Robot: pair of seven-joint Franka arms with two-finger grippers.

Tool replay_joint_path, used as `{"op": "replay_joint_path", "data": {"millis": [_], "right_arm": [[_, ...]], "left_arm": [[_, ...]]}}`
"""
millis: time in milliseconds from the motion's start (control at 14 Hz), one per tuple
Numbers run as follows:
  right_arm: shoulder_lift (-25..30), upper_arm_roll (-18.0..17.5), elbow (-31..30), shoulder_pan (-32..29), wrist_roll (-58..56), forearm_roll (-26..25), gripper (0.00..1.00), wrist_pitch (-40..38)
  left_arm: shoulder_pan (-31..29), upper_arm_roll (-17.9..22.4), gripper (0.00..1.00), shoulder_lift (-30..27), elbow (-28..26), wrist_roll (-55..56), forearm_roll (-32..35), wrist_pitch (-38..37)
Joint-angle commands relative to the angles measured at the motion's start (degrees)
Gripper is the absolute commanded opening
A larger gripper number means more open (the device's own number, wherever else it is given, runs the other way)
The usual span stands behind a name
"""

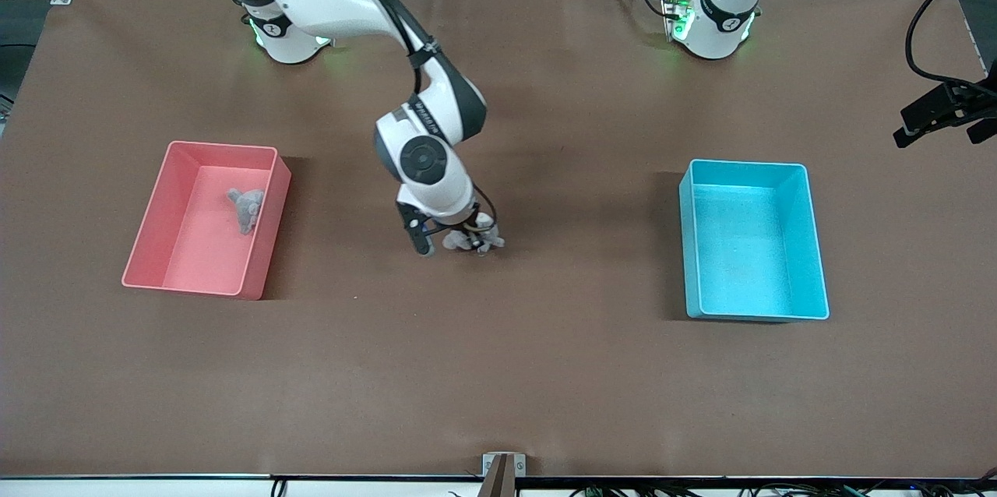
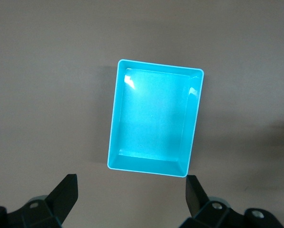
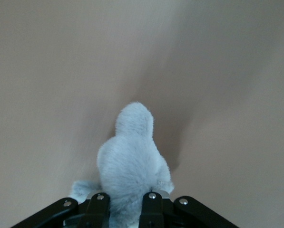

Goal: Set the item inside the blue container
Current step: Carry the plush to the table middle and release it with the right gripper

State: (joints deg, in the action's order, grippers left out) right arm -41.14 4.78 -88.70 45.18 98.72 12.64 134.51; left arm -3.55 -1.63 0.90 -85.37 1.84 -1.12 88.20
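The item, a small grey plush toy (image 1: 477,238) (image 3: 130,161), hangs low over the middle of the brown table. My right gripper (image 1: 456,236) (image 3: 125,202) is shut on it, one finger on each side of its body. The blue container (image 1: 740,248) (image 2: 153,118), a cyan rectangular bin, stands empty toward the left arm's end of the table. In the left wrist view my left gripper (image 2: 131,183) hovers high above the table beside that bin, open, with nothing between its fingers. In the front view both arms' bases show.
A pink bin (image 1: 195,255) stands toward the right arm's end of the table, with another grey plush toy (image 1: 247,209) lying in it. My black left gripper (image 1: 942,114) juts in at the table's edge by the left arm's end.
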Motion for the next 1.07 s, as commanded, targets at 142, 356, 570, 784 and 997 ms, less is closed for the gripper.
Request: {"op": "replay_joint_path", "data": {"millis": [142, 356, 570, 784, 997], "right_arm": [[-6.1, 0.8, 4.7, 5.0, 3.4, 1.2, 0.62, 6.7], [-5.4, 0.8, 5.4, 4.1, 1.5, 0.7, 1.00, 5.9], [-3.7, 1.0, 8.5, 0.7, -5.4, 0.6, 1.00, -4.3], [1.3, 2.1, 8.8, -3.8, -16.2, 0.5, 1.00, -14.1], [7.7, 2.4, 7.0, -8.4, -26.2, 0.0, 1.00, -23.7]], "left_arm": [[-4.8, -0.1, 1.00, 3.1, 0.8, -0.7, -1.1, -0.2], [-4.7, -0.3, 1.00, 3.0, 0.6, -0.3, -1.1, -0.4], [-3.3, -1.3, 1.00, 3.1, 0.5, -0.4, -1.2, -1.6], [0.6, -3.7, 1.00, 4.3, -2.3, 5.1, -2.3, -4.9], [6.4, -6.5, 1.00, 8.6, -2.7, 14.5, -4.0, -4.5]]}}
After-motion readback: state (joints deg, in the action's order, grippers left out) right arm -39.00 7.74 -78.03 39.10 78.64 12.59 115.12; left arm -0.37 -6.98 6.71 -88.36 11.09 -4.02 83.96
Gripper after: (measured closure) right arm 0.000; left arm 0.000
